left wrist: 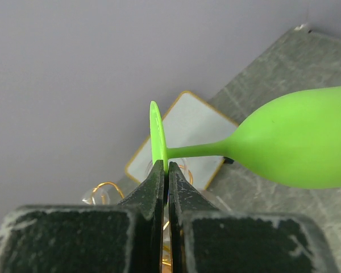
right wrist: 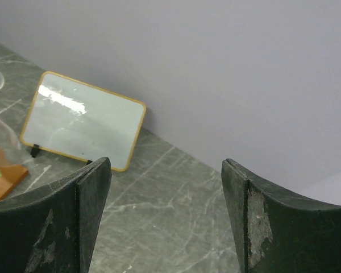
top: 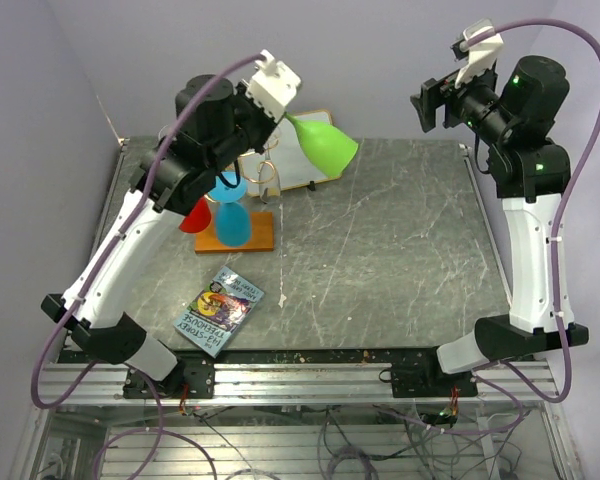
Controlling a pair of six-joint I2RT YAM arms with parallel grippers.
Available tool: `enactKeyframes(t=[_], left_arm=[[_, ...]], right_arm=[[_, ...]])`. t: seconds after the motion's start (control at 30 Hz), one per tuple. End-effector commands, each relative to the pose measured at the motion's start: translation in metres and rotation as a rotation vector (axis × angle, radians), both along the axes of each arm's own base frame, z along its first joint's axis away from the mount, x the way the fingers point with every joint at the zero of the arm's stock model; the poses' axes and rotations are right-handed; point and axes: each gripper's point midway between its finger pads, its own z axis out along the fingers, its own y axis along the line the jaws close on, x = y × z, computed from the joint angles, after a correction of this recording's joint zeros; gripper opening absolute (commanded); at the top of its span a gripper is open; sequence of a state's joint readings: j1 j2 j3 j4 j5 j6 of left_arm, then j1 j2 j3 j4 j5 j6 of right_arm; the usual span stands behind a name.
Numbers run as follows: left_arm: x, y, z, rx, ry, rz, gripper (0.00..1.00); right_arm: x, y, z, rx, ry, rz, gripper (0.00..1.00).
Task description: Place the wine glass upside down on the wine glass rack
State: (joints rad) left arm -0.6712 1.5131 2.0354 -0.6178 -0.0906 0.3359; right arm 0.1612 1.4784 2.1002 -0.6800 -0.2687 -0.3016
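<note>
The green wine glass (top: 325, 145) is up in the air. It lies on its side with its cup pointing to the right. Your left gripper (left wrist: 166, 166) is pinched tight on the thin round foot of the glass. The glass is near the wine glass rack (top: 265, 178) but is not on it. The rack stands on its orange wood base at the back left of the table (top: 400, 240). A blue glass (top: 232, 222) is on the rack, and a red one (top: 194, 216) peeks out beside your left arm. A white board (right wrist: 82, 122) stands by the back wall. A little book (top: 220, 310) lies toward the front. Your right gripper (right wrist: 166, 170) is up high with its fingers wide apart, holding nothing.
</note>
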Motion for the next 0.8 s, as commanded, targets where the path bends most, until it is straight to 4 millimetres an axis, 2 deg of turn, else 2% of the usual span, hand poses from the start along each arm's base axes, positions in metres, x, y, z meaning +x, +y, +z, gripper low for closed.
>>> enactKeyframes(t=[0.0,0.17,0.33,0.77], left_arm=[[0.008,0.003,-0.010,0.253,-0.115,0.082,0.07],[0.007,-0.012,-0.037,0.422,-0.132,0.084,0.07],[0.012,-0.010,-0.064,0.580,-0.137,0.106,0.07],[0.011,0.004,-0.089,0.715,-0.115,0.123,0.07]], right_arm=[[-0.006,-0.016,0.010,-0.004,-0.026,-0.046,0.78],[-0.005,-0.014,0.005,0.015,-0.006,-0.019,0.79],[-0.004,-0.013,0.001,0.023,0.005,0.000,0.79],[-0.003,-0.010,-0.005,0.042,0.023,0.035,0.80]])
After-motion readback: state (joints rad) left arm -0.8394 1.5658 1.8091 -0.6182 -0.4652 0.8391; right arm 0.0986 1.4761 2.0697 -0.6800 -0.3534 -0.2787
